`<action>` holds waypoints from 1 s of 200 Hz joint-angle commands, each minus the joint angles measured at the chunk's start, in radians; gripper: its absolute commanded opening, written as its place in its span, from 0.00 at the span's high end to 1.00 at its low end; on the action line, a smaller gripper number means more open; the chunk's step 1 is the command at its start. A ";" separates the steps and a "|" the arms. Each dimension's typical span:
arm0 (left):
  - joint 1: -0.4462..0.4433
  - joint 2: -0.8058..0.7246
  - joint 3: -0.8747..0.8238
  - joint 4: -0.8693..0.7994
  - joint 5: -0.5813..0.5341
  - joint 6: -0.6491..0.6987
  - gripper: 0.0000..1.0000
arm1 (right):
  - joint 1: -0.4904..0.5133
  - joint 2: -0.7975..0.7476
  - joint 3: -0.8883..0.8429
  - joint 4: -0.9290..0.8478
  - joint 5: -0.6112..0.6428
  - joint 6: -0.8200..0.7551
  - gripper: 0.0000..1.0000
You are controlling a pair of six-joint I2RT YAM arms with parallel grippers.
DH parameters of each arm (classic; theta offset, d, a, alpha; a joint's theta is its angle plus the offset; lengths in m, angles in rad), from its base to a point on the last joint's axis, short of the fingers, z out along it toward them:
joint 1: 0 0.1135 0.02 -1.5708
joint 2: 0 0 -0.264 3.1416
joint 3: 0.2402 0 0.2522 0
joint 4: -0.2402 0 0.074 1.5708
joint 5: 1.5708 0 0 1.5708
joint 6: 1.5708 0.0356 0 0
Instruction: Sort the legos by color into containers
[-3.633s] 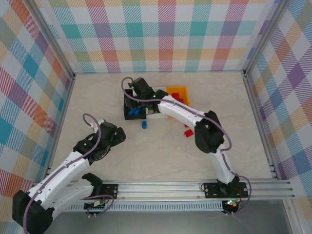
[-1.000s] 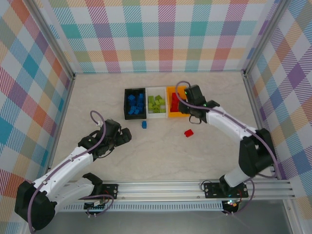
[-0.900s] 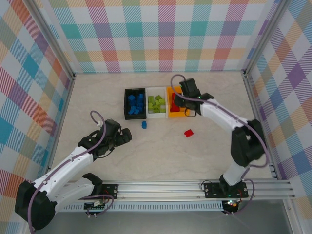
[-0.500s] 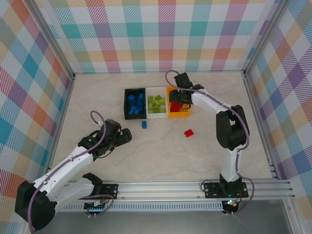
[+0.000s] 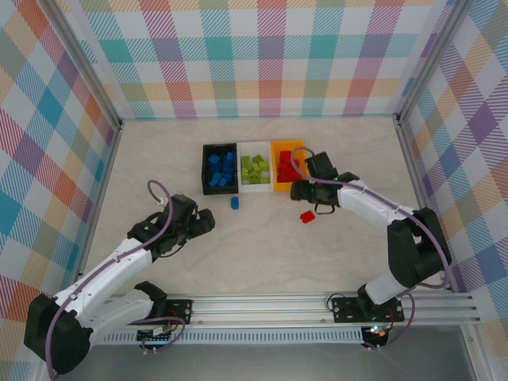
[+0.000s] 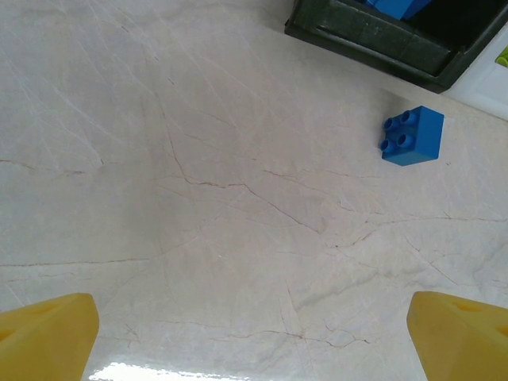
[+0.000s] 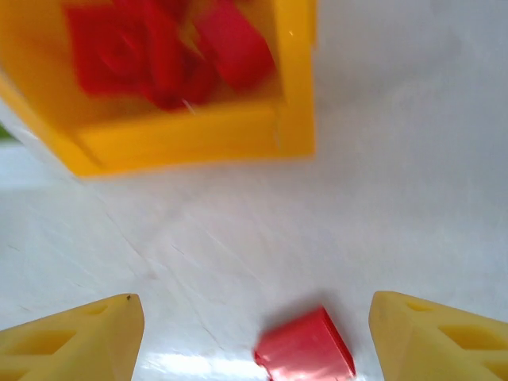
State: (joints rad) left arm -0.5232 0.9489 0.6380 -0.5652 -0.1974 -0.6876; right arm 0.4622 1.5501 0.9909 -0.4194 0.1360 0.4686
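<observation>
Three containers stand side by side: a black bin (image 5: 205, 171) of blue legos (image 5: 220, 168), a white bin (image 5: 255, 188) of green legos (image 5: 255, 167), and an orange bin (image 5: 287, 144) of red legos (image 5: 284, 165). My right gripper (image 5: 309, 200) hangs open just in front of the orange bin (image 7: 190, 139), with a loose red lego (image 7: 305, 349) on the table between its yellow fingers (image 7: 71, 341). A loose blue lego (image 5: 235, 203) lies in front of the black bin (image 6: 381, 32). My left gripper (image 5: 200, 222) is open and empty, short of that blue lego (image 6: 411, 135).
Metal posts and plaid walls close the table in on three sides. A metal rail (image 5: 317, 305) with both arm bases runs along the near edge. Bare marbled tabletop (image 5: 262, 254) stretches between the bins and the rail.
My right gripper swung over the orange bin, opened, then drew back toward me and now sits over the loose red lego. The left arm has stayed still.
</observation>
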 commanded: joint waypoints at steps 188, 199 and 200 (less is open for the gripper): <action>-0.001 0.030 -0.023 0.056 0.022 0.007 0.00 | 0.145 0.230 0.021 -0.074 0.162 0.009 0.40; -0.001 0.027 -0.024 0.055 0.020 0.008 0.00 | 0.146 0.240 0.033 -0.080 0.162 0.008 0.44; -0.001 0.027 -0.024 0.054 0.020 0.008 0.00 | 0.146 0.240 0.034 -0.080 0.162 0.008 0.44</action>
State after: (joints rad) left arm -0.5232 0.9855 0.6304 -0.5167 -0.1795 -0.6876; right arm 0.6083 1.7386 1.0000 -0.5045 0.2577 0.4820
